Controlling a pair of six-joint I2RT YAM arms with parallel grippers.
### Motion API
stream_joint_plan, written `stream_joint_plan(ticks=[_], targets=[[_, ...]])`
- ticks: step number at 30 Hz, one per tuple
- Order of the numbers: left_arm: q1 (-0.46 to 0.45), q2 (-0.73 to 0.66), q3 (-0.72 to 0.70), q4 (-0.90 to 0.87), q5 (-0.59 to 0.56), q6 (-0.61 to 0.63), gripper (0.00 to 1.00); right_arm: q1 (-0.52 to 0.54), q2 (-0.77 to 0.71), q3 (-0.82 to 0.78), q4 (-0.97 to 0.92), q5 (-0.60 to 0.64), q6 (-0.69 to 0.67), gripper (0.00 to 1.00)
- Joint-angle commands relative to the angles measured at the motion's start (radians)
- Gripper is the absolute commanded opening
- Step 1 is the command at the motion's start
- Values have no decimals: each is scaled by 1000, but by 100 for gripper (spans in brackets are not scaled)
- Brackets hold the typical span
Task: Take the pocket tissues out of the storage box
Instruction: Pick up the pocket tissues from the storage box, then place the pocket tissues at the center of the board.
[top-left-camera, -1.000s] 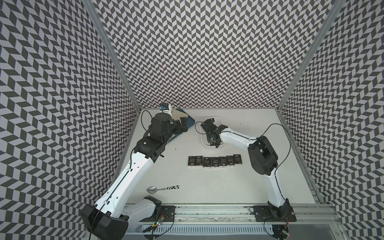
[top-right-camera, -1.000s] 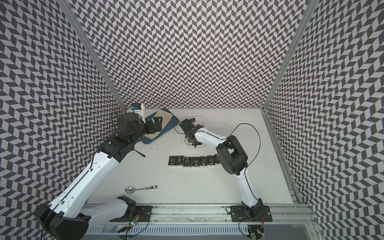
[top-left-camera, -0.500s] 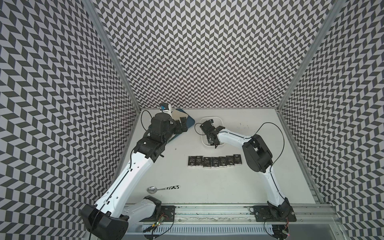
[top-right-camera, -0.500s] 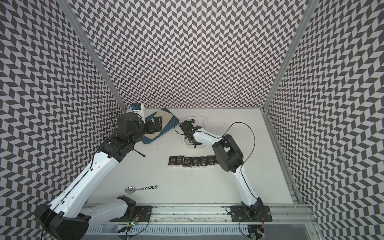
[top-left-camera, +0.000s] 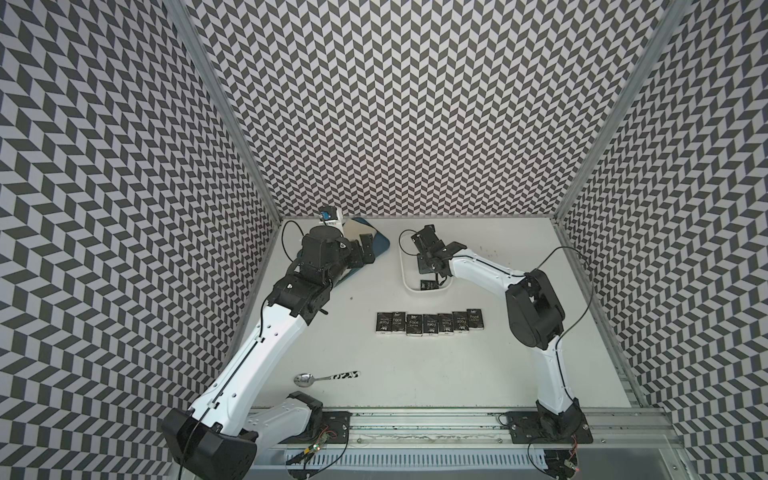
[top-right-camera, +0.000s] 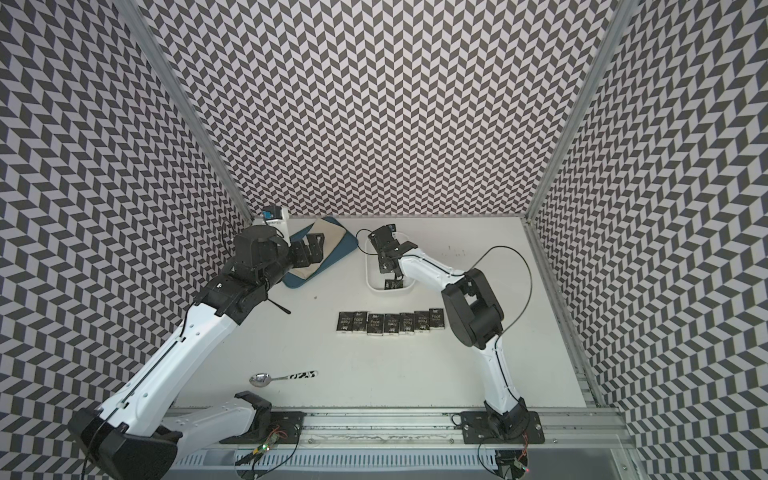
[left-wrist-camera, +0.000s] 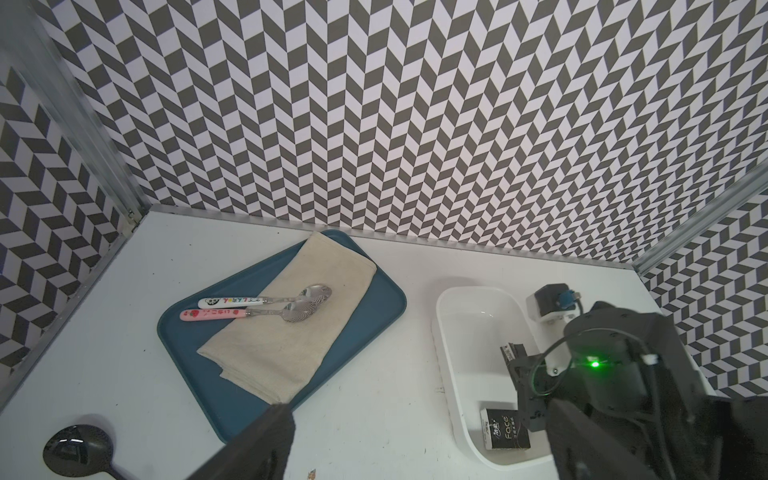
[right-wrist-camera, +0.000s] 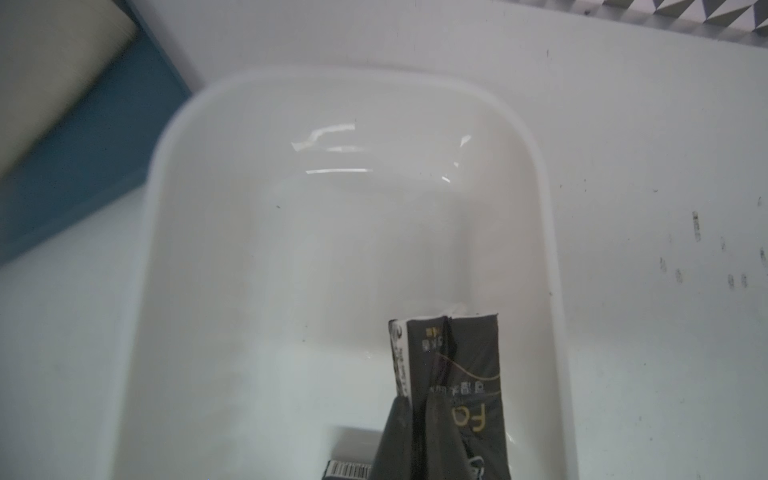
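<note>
right gripper (right-wrist-camera: 415, 424) clamps a pocket tissues packet (right-wrist-camera: 465, 365) between its fingers, lifted off the floor of the storage box (right-wrist-camera: 291, 249).

The walls (top-left-camera: 399, 124) bore a black-and-white chevron pattern. The storage box (right-wrist-camera: 291, 249) beneath the right gripper (top-left-camera: 433, 276) was plain white; the pocket tissues (right-wrist-camera: 469, 361) in its jaws were black with white and gold print. Ahead of the left gripper (top-right-camera: 311, 249), the tray (left-wrist-camera: 382, 309) was blue, the cloth (left-wrist-camera: 291, 340) beige, with one white-handled spoon (left-wrist-camera: 232, 301) and one pink-handled spoon (left-wrist-camera: 212, 314).
</note>
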Motion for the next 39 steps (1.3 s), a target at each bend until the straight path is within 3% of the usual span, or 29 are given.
stream_joint_plan(ticks=[1, 8, 15, 20, 25, 27, 32, 39], targets=[[4, 3, 33, 5, -6, 5, 99, -18, -81, -8, 59, -93, 20, 0], [4, 16, 37, 13, 11, 3, 99, -109, -285, -175, 77, -143, 23, 0], [4, 14, 44, 20, 29, 3, 99, -258, -500, -542, 110, -168, 22, 0], [4, 26, 60, 22, 46, 0, 99, -282, -610, -796, 166, -175, 69, 0], [4, 27, 58, 42, 59, -7, 99, -283, -647, -919, 174, -170, 81, 1], [4, 27, 54, 51, 62, -9, 99, -282, -664, -944, 184, -191, 89, 5], [4, 26, 50, 48, 66, -12, 99, -283, -700, -927, 153, -203, 110, 31], [4, 20, 43, 49, 71, -17, 99, -327, -741, -928, 159, -217, 109, 39]])
